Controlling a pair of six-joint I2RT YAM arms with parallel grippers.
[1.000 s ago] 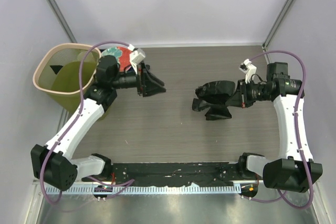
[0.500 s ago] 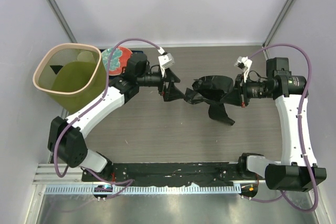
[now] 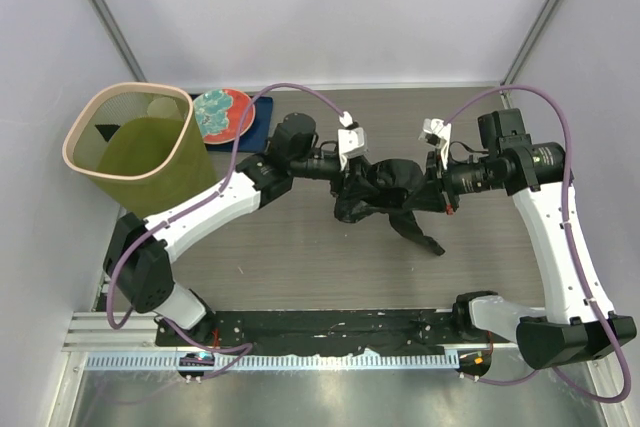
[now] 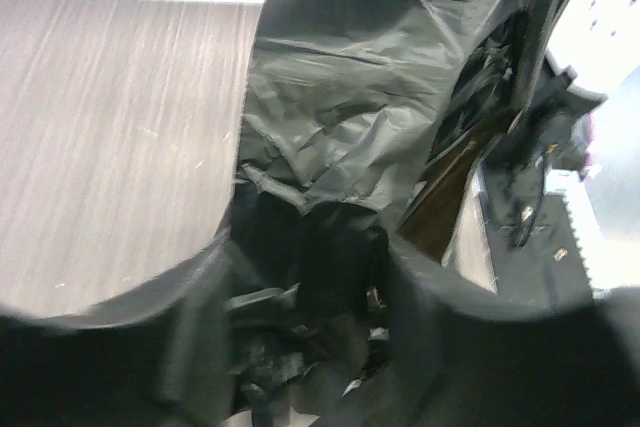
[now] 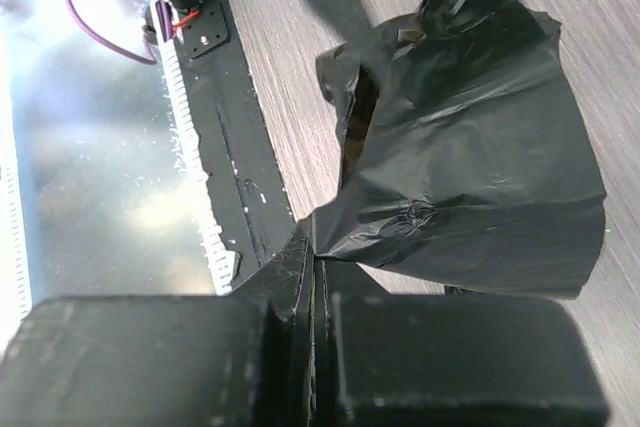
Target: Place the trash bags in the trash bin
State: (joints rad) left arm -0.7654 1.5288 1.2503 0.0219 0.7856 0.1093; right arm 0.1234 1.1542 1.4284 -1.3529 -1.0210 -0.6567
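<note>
A glossy black trash bag (image 3: 385,190) hangs crumpled above the middle of the table, between both grippers. My right gripper (image 3: 428,192) is shut on the bag's right edge; in the right wrist view the jaws (image 5: 312,239) pinch the film and the bag (image 5: 470,147) spreads out beyond them. My left gripper (image 3: 350,184) is at the bag's left side, open, with its fingers wide apart and bag folds (image 4: 350,97) between them in the left wrist view (image 4: 310,332). The olive-green trash bin (image 3: 75,127) with its pale rim stands at the far left, away from both grippers.
A round red-and-teal plate (image 3: 222,112) lies on a dark blue mat (image 3: 262,129) just right of the bin, behind the left arm. A black rail (image 3: 330,327) runs along the table's near edge. Grey walls close the left, back and right sides.
My left arm has swung right from beside the bin to the bag's left side. My right gripper has carried the bag leftward toward the middle.
</note>
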